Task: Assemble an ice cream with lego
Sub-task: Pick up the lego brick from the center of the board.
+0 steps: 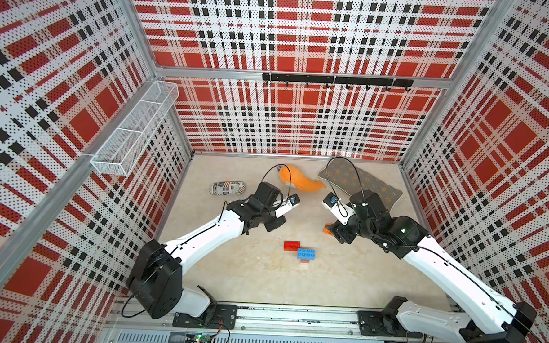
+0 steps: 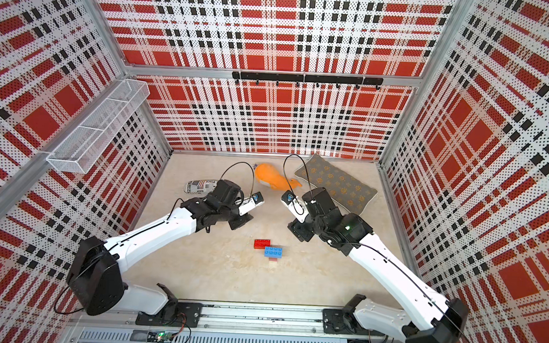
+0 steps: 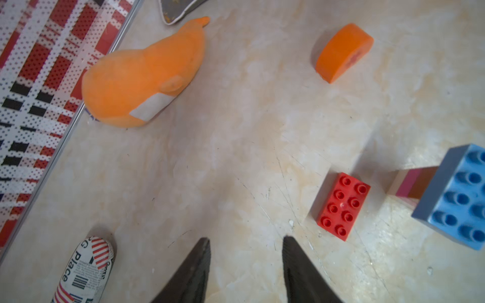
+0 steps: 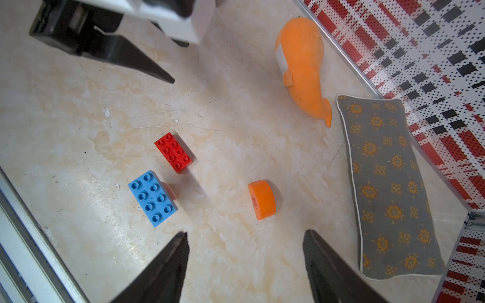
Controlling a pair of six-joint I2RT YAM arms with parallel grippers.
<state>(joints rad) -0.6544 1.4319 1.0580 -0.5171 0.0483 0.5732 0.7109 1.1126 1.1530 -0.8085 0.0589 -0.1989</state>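
Marble counter [image 1: 244, 283]: blue-topped stem [image 1: 306, 254] stands, red brick [image 1: 292, 245] at its ten o'clock. Spread and empty: left fingers [image 3: 194, 270], right fingers [image 4: 162, 267] (I'd seat red next).

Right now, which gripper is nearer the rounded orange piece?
Right. The right gripper hangs almost over the rounded orange piece; the left gripper is well apart from it, toward the robot's left.

Left arm [image 1: 205, 236] and right arm [image 1: 439, 261] extend forward from their bases, converging, wrists pitched downward and facing each other. Left gripper [image 3: 246, 238]: jaws parted by a moderate gap, nothing between them. Right gripper [image 4: 245, 233]: jaws parted wider, likewise holding nothing. The grippers stand apart.
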